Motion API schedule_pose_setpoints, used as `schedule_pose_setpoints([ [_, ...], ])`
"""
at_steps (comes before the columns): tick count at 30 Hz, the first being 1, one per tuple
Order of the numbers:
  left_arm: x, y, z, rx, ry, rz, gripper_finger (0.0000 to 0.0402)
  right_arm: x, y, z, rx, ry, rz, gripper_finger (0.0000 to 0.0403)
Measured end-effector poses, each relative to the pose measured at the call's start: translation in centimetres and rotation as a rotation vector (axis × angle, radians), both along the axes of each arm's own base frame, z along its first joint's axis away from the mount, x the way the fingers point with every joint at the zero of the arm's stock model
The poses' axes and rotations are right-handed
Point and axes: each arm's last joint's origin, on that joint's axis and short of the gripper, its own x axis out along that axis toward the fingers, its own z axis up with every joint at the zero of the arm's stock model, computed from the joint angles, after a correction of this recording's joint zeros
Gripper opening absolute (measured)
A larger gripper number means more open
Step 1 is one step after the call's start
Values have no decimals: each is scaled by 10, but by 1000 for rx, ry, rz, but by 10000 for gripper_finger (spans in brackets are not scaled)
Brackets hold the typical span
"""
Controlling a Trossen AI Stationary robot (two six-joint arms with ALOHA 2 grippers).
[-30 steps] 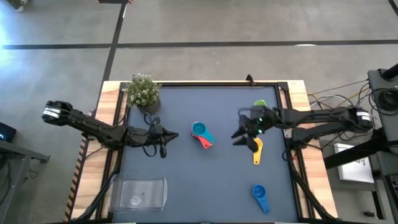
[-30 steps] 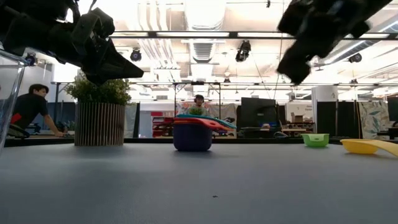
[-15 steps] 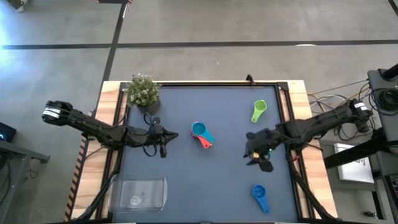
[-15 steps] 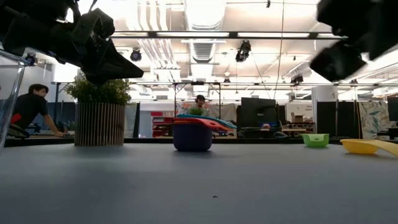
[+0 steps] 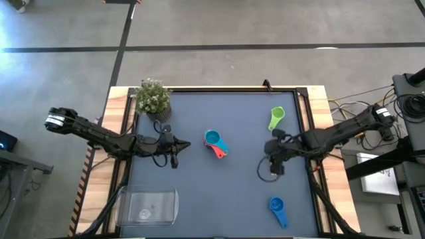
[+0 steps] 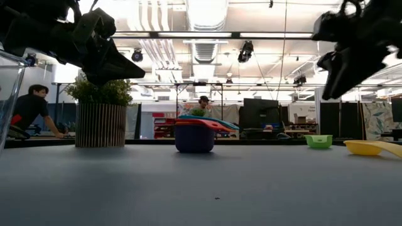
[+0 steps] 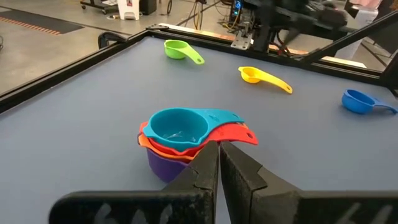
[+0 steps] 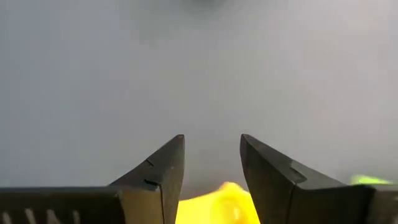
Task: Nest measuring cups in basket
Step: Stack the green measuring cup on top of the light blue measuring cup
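Observation:
A nested stack of measuring cups (image 5: 214, 142), light blue on top over red, orange and purple, stands mid-table (image 7: 177, 134) (image 6: 195, 135). The green cup (image 5: 276, 118) lies toward the far right, and the blue cup (image 5: 277, 208) sits near the front right. The yellow cup (image 8: 217, 202) (image 6: 370, 147) lies under my right gripper (image 5: 275, 161), which hangs open above it (image 8: 211, 140), fingers pointing down and clear of it (image 6: 339, 81). My left gripper (image 5: 174, 147) hovers shut left of the stack (image 7: 217, 149). The clear basket (image 5: 147, 204) rests at the near left.
A small potted plant (image 5: 153, 97) stands at the far left corner (image 6: 100, 116). A raised black frame (image 5: 305, 126) borders the table. Bare blue surface lies between the stack and the basket. People are in the room behind (image 6: 28, 107).
My right gripper has swung from beside the green cup toward the near edge and slightly right. It has tipped its fingers down and now hangs over the yellow cup, hiding it in the high view. The cups have stayed where they were.

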Motion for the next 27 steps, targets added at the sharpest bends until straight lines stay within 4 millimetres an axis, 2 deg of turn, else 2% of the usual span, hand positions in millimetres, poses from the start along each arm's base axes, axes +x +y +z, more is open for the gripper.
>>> schedule_pose_setpoints([
  [6, 0, 0, 0, 0, 0, 0, 0, -2, -43, 5, 49, -29, -281, 122],
  [10, 0, 0, 0, 0, 0, 0, 0, -5, -78, 5, 13, -26, -422, 120],
  [17, 0, 0, 0, 0, -1, 0, 0, -17, -137, -4, 26, 21, -659, 145],
  [22, 0, 0, 0, 0, -1, 0, 0, -18, -167, -15, 77, 5, -733, 167],
  [27, 0, 0, 0, 0, -1, 0, 0, -12, -184, -34, 120, 46, -742, 184],
])
